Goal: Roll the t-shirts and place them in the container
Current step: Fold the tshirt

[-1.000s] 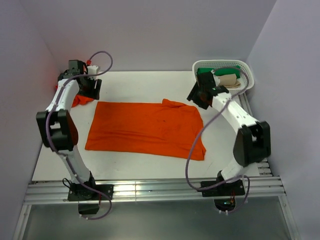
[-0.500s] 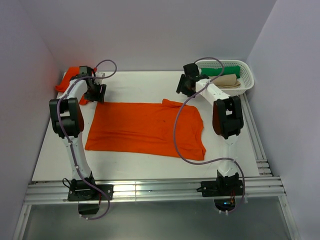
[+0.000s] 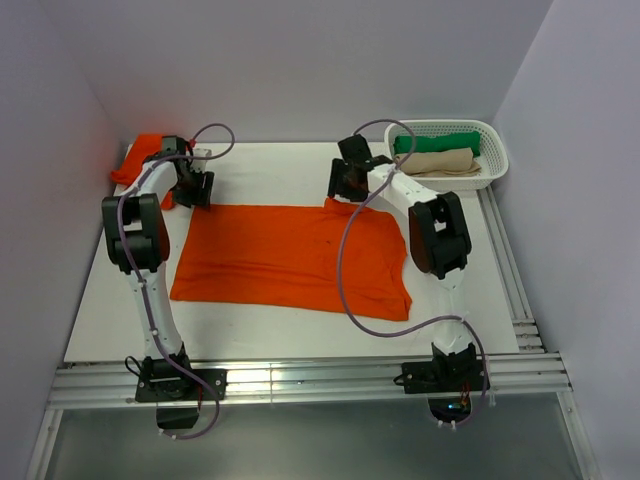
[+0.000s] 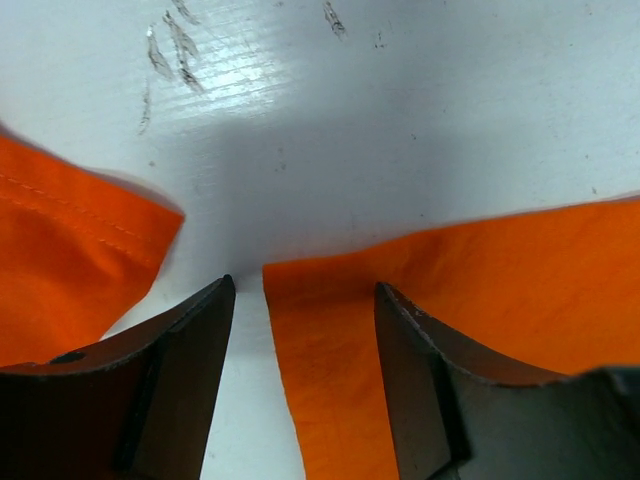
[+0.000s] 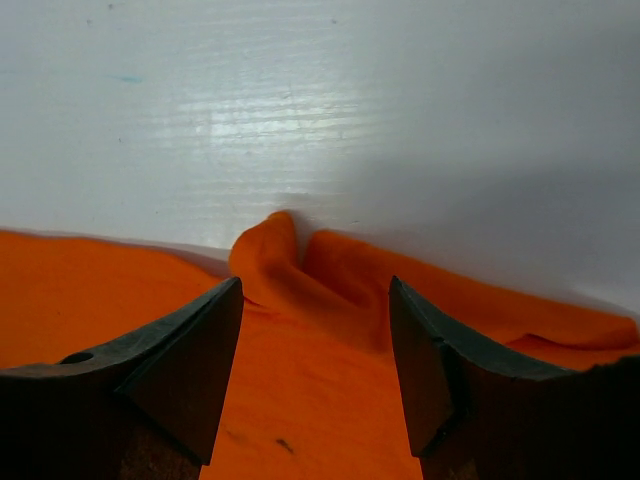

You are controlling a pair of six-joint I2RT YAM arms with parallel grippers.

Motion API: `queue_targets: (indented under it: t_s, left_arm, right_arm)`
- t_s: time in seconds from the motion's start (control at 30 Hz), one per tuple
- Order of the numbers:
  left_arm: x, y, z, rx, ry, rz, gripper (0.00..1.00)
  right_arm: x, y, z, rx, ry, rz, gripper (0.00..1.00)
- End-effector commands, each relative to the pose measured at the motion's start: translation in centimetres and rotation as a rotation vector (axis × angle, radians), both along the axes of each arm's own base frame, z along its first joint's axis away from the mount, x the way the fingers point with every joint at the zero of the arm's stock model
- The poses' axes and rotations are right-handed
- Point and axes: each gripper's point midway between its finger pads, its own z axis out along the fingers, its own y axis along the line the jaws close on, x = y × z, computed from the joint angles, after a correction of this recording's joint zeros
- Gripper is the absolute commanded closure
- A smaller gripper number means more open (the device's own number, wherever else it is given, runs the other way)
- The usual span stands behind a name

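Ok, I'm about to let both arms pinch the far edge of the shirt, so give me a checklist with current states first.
1. Left gripper open: ok, jaws apart.
2. Right gripper open: ok, jaws apart.
3. Left jaws straddle the shirt corner: ok, the far left corner lies between them.
4. Right jaws over the far edge: ok, a raised fold sits between them.
5. Shirt flat for rolling: not ok, that fold bunches up and the right side looks rumpled.
6. Second orange shirt clear of the left jaws: cannot tell, its cloth lies right beside the left finger.
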Motion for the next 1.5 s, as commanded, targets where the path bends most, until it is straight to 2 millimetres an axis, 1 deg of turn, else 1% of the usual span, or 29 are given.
queue_targets:
  t_s: [0.0,0.03,0.07,0.17,0.27,0.33,0.47,0.5,0.53,0.57,0.6,0.63,0.67,0.73,0.77,0.8,0.87,1.0,1.07,1.1,1.17,1.2,1.27,1.3,1.33,1.37,1.4,1.43,1.47]
  left_arm:
    - [0.9,-0.8,0.9,-0.039,-0.029,0.004,0.37]
    - [0.9,-0.8,1.0,-0.04,-0.032,0.003,0.37]
    - [0.9,-0.9,0.9,-0.041,-0.032,0.006,0.39]
    - [1.1,-0.9,1.0,-0.044,-0.038,0.008,0.41]
    - [1.2,-1.0,1.0,-0.048,-0.039,0.01,0.48]
    - [1.2,-1.0,1.0,-0.052,-0.043,0.011,0.53]
    - [1.2,-1.2,1.0,-0.061,-0.046,0.012,0.66]
    - [1.3,-1.2,1.4,-0.062,-0.056,0.012,0.72]
    - [1.1,-1.3,1.3,-0.067,-0.053,0.011,0.73]
    - [1.1,-1.2,1.5,-0.069,-0.059,0.013,0.74]
    - [1.2,-1.3,1.9,-0.069,-0.069,0.009,0.79]
    - [1.2,-1.4,2.0,-0.074,-0.078,0.008,0.82]
    - [1.2,-1.5,2.2,-0.075,-0.085,0.008,0.83]
    - [1.3,-1.6,2.8,-0.079,-0.103,0.003,0.86]
    - [1.3,-1.7,3.1,-0.085,-0.109,0.001,0.87]
    - [1.3,-1.6,3.5,-0.084,-0.12,0.0,0.89]
    - [1.1,-1.8,3.7,-0.087,-0.128,-0.007,0.92]
    - [0.7,-2.0,4.8,-0.092,-0.152,-0.023,0.99]
    - [0.3,-2.1,5.0,-0.094,-0.154,-0.032,1.0]
    - [0.2,-2.1,5.4,-0.092,-0.162,-0.037,1.0]
    - [-0.4,-2.2,5.3,-0.092,-0.159,-0.053,1.0]
    - [-0.5,-2.3,6.2,-0.091,-0.179,-0.058,1.0]
    - [-1.2,-2.4,6.2,-0.092,-0.177,-0.075,1.0]
    - [-1.5,-2.4,6.9,-0.09,-0.19,-0.079,1.0]
    - [-2.0,-2.6,6.6,-0.092,-0.182,-0.092,1.0]
    - [-2.4,-2.6,6.8,-0.094,-0.182,-0.1,1.0]
    - [-2.7,-2.6,7.5,-0.09,-0.196,-0.103,1.0]
    - [-3.5,-2.5,7.0,-0.083,-0.182,-0.108,1.0]
    - [-3.8,-2.5,7.1,-0.08,-0.182,-0.112,1.0]
  right_arm:
    - [1.0,1.3,0.3,0.006,-0.03,0.03,0.32]
    - [1.1,1.5,0.2,0.003,-0.031,0.032,0.32]
    - [0.9,1.6,-0.3,-0.001,-0.018,0.034,0.33]
    - [1.0,1.6,-0.5,-0.008,-0.011,0.027,0.34]
    - [1.0,1.5,-0.5,-0.016,-0.013,0.019,0.4]
    - [1.0,1.3,-0.3,-0.019,-0.017,0.012,0.48]
    - [1.0,1.2,0.5,-0.011,-0.045,0.001,0.6]
    - [1.0,1.1,0.7,-0.011,-0.051,-0.001,0.62]
    - [0.9,1.0,1.1,-0.01,-0.063,-0.006,0.64]
    - [0.9,0.9,1.4,-0.008,-0.072,-0.012,0.67]
    - [0.8,0.9,1.5,-0.008,-0.076,-0.015,0.69]
    - [0.5,0.7,1.5,-0.012,-0.076,-0.018,0.71]
    - [0.6,0.6,2.3,-0.015,-0.097,-0.028,0.74]
    - [0.3,0.3,2.4,-0.02,-0.108,-0.036,0.78]
    - [0.2,0.3,3.1,-0.018,-0.123,-0.041,0.8]
    - [0.0,0.2,3.4,-0.021,-0.13,-0.047,0.81]
    - [-0.5,-0.1,3.3,-0.033,-0.134,-0.059,0.83]
    - [-1.6,-0.4,4.5,-0.052,-0.168,-0.083,0.84]
    - [-2.3,-0.6,4.3,-0.066,-0.165,-0.09,0.84]
    - [-2.7,-0.5,4.6,-0.074,-0.173,-0.092,0.84]
    - [-3.5,-0.6,4.1,-0.097,-0.158,-0.104,0.84]
    - [-3.9,-0.8,4.0,-0.111,-0.151,-0.111,0.85]
    - [-4.8,-1.0,3.5,-0.15,-0.137,-0.134,0.85]
    - [-5.1,-1.2,3.3,-0.163,-0.129,-0.142,0.86]
    - [-5.7,-1.4,2.9,-0.177,-0.116,-0.158,0.86]
    - [-6.1,-1.4,3.0,-0.177,-0.115,-0.164,0.87]
    - [-6.4,-1.5,3.0,-0.175,-0.112,-0.172,0.87]
    - [-7.1,-1.7,2.4,-0.175,-0.097,-0.182,0.88]
    - [-7.5,-1.5,2.8,-0.166,-0.106,-0.182,0.88]
